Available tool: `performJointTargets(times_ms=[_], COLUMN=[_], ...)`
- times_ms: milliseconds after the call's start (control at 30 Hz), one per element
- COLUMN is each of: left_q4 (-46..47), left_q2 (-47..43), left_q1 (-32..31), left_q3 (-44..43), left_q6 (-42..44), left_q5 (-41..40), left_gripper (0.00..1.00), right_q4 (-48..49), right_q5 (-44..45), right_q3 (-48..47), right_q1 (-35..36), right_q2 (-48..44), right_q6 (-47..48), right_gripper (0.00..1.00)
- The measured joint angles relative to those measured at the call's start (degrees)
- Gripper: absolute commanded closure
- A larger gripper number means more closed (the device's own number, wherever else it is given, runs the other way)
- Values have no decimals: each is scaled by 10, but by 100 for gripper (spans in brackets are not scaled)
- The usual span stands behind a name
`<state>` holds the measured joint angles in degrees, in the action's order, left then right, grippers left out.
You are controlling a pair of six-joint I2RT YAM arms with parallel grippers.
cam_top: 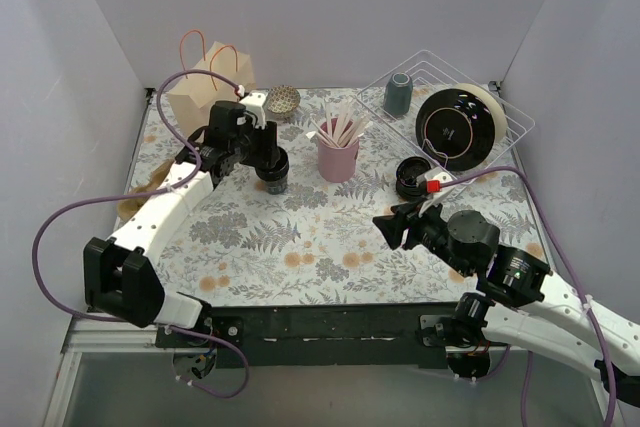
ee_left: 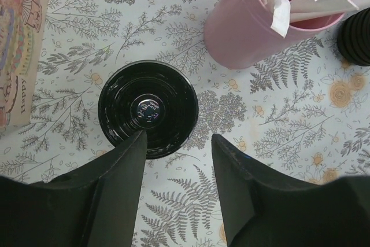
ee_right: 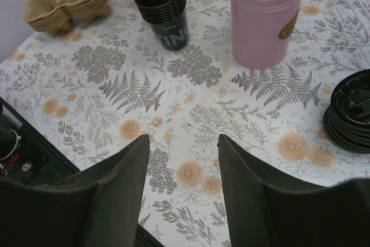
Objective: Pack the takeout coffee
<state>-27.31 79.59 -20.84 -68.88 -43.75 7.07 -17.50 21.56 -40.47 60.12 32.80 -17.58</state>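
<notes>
the left gripper [cam_top: 270, 153] hangs over the far left part of the table [cam_top: 300, 247], right above a stack of black cups [cam_top: 273, 175]. from its own camera i look straight down into the top cup [ee_left: 148, 110]. it has no lid and i can see its shiny bottom. the two fingers stand apart with a gap between them and hold nothing. one finger [ee_left: 130, 160] covers a bit of the cup's rim in that view, but i cannot tell if it touches.

the right gripper [cam_top: 388, 224] floats over the near right part of the table and points to the left. its fingers are apart too, and only the flowery cloth shows between them [ee_right: 184, 143].

the takeout coffee, a cup with its lid on, i cannot find in any view. the lids [cam_top: 411, 178] lie in a black pile just right of the pink cup [cam_top: 338, 157], which is full of pale sticks [cam_top: 338, 129]. the black cups stand to the left of the pink cup, near it but apart.

a brown paper bag [cam_top: 210, 87] stands in the far left corner, and a small patterned bowl [cam_top: 283, 100] sits beside it. brown cardboard cup trays [ee_right: 66, 4] lie by the left wall. on the far right a white wire rack [cam_top: 510, 117] holds a grey-blue tumbler [cam_top: 398, 94] and a big black plate [cam_top: 455, 127].
</notes>
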Motion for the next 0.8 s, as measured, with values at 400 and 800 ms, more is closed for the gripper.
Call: performJointTargets(times_ms=[400,800], left_q4=[-8,-11], left_q2=[98,123], left_q1=[-25,-36], left_q3=[-64,-70], left_q6=[22,31], left_q5=[-20,-30], left_gripper=[60,66], right_q4=[16,14], right_q5=[-12,-22], right_q3=[26,28], right_q1=[0,0], right_q2=[9,1], right_q6=[-2,-2], right_gripper=[43,43])
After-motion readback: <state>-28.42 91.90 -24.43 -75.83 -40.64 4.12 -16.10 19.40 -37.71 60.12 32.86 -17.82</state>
